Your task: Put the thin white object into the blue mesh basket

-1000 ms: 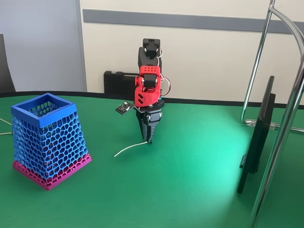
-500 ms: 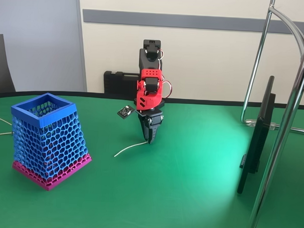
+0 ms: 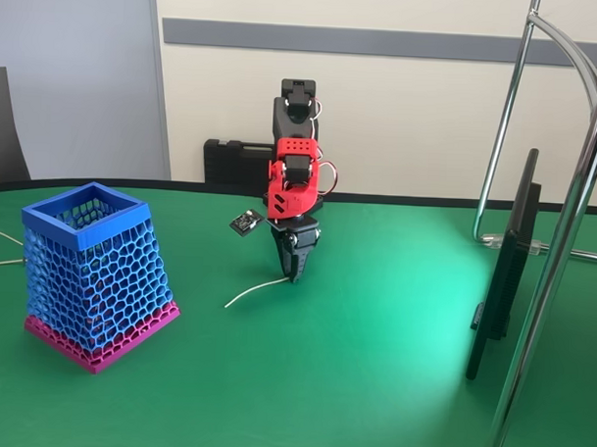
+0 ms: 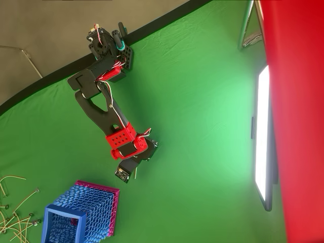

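Observation:
The thin white object (image 3: pixel 257 290) lies on the green table as a curved strand. Its left end rests on the cloth and its right end runs up into my gripper (image 3: pixel 295 273). The gripper points straight down with its dark fingers slightly apart, closing around that end. Any dark tip is hidden by the fingers. The blue mesh basket (image 3: pixel 91 272) stands upright at the left, blue rim on top and magenta band at the base, well apart from the gripper. In the overhead view the basket (image 4: pixel 83 211) sits below and left of the red wrist (image 4: pixel 126 142).
A dark monitor (image 3: pixel 503 270) on a chrome stand (image 3: pixel 563 243) occupies the right side. Several pale loose wires (image 4: pixel 17 215) lie left of the basket. A black case (image 3: pixel 232 162) sits behind the arm. Open green cloth separates the gripper from the basket.
The wrist has turned and dropped slightly, and its small camera hangs a little lower. The fingertips and the strand stay where they were.

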You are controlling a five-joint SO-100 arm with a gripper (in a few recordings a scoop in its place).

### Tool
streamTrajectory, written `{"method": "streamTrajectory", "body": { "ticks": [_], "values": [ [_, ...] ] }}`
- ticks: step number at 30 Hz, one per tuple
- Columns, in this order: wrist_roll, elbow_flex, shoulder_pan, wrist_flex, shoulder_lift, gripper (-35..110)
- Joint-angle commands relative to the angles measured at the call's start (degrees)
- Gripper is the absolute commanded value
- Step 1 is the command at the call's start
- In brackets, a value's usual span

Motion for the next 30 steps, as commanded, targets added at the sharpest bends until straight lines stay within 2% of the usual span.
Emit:
{"method": "streamTrajectory", "body": {
  "ticks": [1, 8, 18, 30],
  "values": [
    [0.0, -1.8, -0.4, 0.4, 0.3, 9],
    [0.1, -2.7, -0.1, 0.5, 0.6, 3],
    [2.0, -8.2, 0.4, 0.5, 9.9, 3],
    [14.2, -21.5, 2.1, -1.8, 16.4, 2]
  ]
}}
